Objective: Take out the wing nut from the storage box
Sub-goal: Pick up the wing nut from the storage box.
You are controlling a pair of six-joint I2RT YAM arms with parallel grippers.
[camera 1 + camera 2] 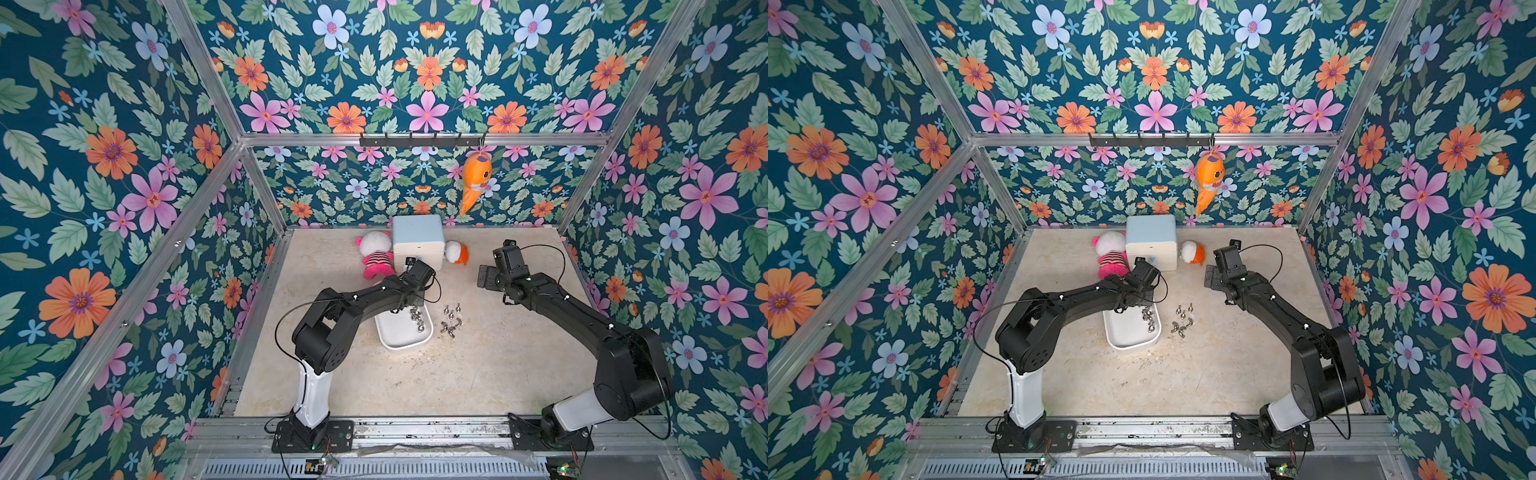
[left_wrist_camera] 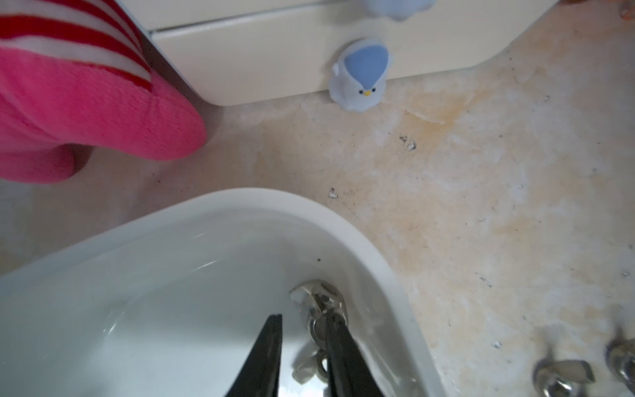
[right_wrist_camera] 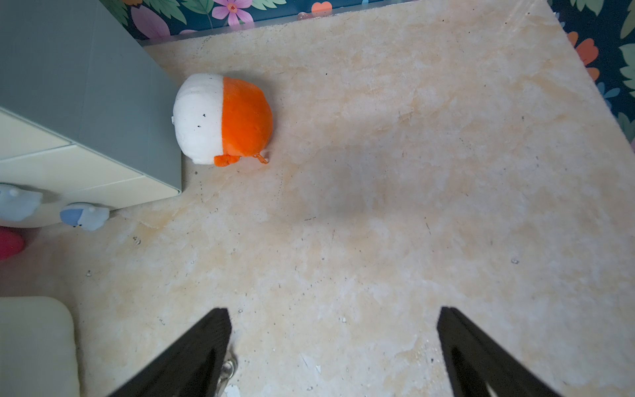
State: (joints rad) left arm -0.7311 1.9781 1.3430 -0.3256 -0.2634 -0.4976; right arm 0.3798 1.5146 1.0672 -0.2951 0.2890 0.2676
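The left gripper [image 2: 302, 318] is hanging inside the storage box [image 2: 240, 201], and the wing nut [image 2: 318, 299] is lying in its corner, against the wall. Its jaws are standing narrow, one finger above the nut, the other just apart, so nothing is being pinched. The left arm [image 1: 365, 297] is reaching forward, wrist angled down; the right gripper [image 3: 333, 309] is hovering wide open over bare table [image 3: 412, 172], empty.
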